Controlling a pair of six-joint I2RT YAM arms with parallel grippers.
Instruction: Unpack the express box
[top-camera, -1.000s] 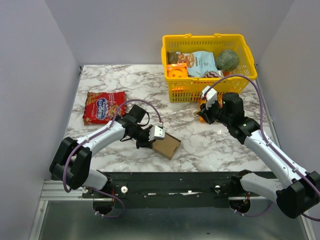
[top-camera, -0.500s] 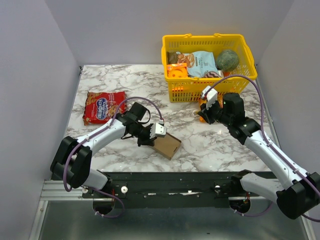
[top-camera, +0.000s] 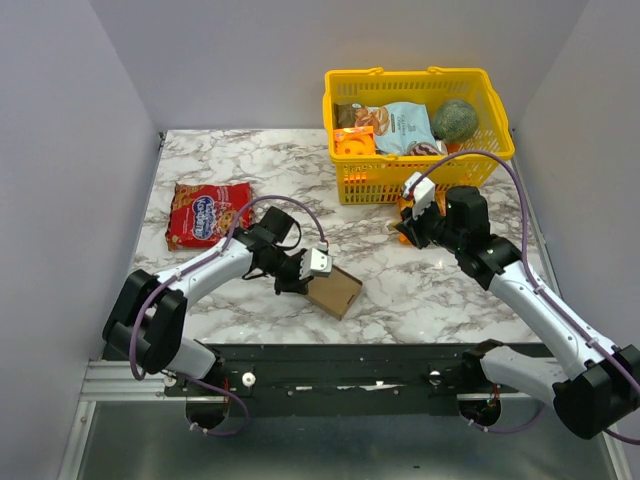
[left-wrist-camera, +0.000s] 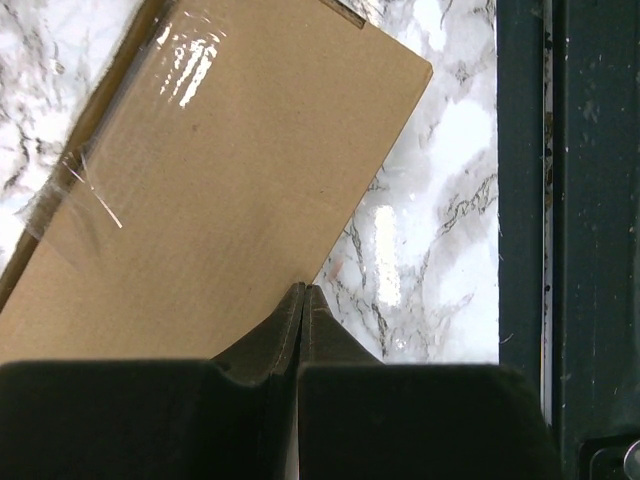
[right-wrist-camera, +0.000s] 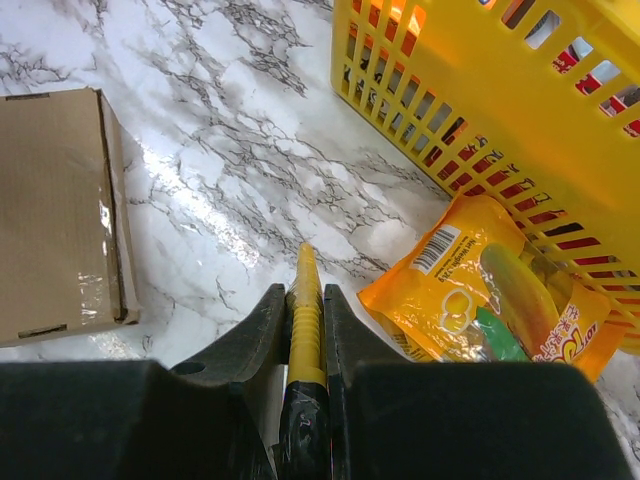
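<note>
The express box (top-camera: 335, 290), a flat brown cardboard mailer with clear tape, lies near the table's front edge. It fills the upper left of the left wrist view (left-wrist-camera: 220, 170) and shows at the left of the right wrist view (right-wrist-camera: 55, 210). My left gripper (top-camera: 294, 285) is shut with nothing between its fingers. Its tips (left-wrist-camera: 303, 291) rest at the box's near edge. My right gripper (right-wrist-camera: 305, 292) hovers in front of the basket, well to the right of the box (top-camera: 410, 228). It is shut on a slim yellow tool (right-wrist-camera: 305, 335) with black tape on its handle.
A yellow plastic basket (top-camera: 400, 178) with several snacks stands at the back right, close to the right gripper (right-wrist-camera: 520, 130). An orange snack bag (right-wrist-camera: 490, 300) lies against its front wall. A red snack bag (top-camera: 208, 213) lies at the left. The black rail (left-wrist-camera: 570, 200) borders the table's front.
The left wrist has shifted slightly at the box's left corner and its jaws have stayed shut. The box and the right arm have not moved.
</note>
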